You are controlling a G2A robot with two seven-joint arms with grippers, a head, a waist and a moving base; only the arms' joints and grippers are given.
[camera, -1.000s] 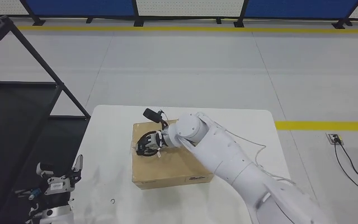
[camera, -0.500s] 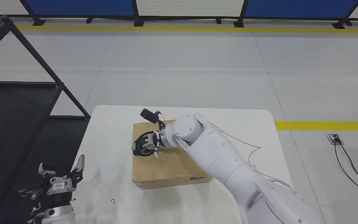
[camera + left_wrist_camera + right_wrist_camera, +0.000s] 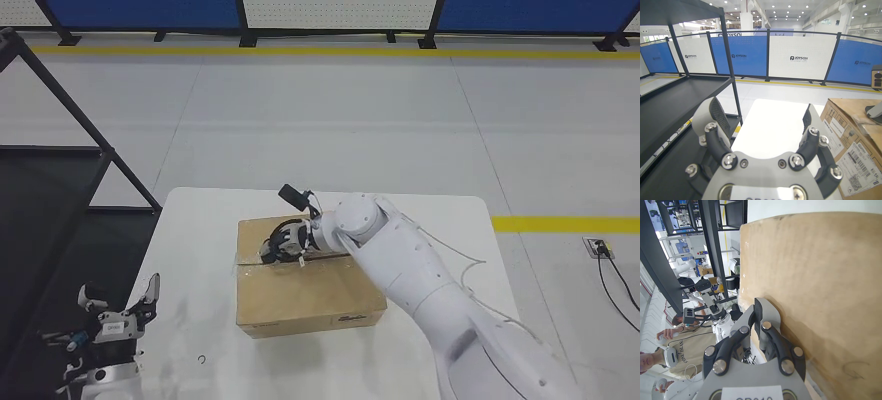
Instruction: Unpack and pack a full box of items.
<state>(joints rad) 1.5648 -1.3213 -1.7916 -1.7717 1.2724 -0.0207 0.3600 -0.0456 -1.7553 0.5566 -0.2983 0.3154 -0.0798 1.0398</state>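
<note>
Box (image 3: 305,290): brown cardboard, flaps closed, standing flat on the table, left of its middle and clear of every edge
Table (image 3: 430,225): white top with rounded corners, carrying the box
Right gripper (image 3: 757,313): fingers brought fully together, ribbed pads meeting, with nothing visible between them; the tips lie against the top face of the box, close to its tape seam and toward its left side
Right arm (image 3: 420,290): white, crossing above the box from the table's near right corner to the box's far edge
Left gripper (image 3: 761,111): fingers spread wide apart and holding nothing; it hangs beyond the table's near left corner, well apart from the box, and points along the table's left edge
Printed labels (image 3: 836,126): white stickers on the box's left side wall, the one facing the left gripper
Tape seam (image 3: 859,119): clear, wrinkled strip on the box top, next to the right gripper's grey finger
Shelf rack (image 3: 687,91): black metal frame with dark trays, standing on the floor just beyond the table's left edge
</note>
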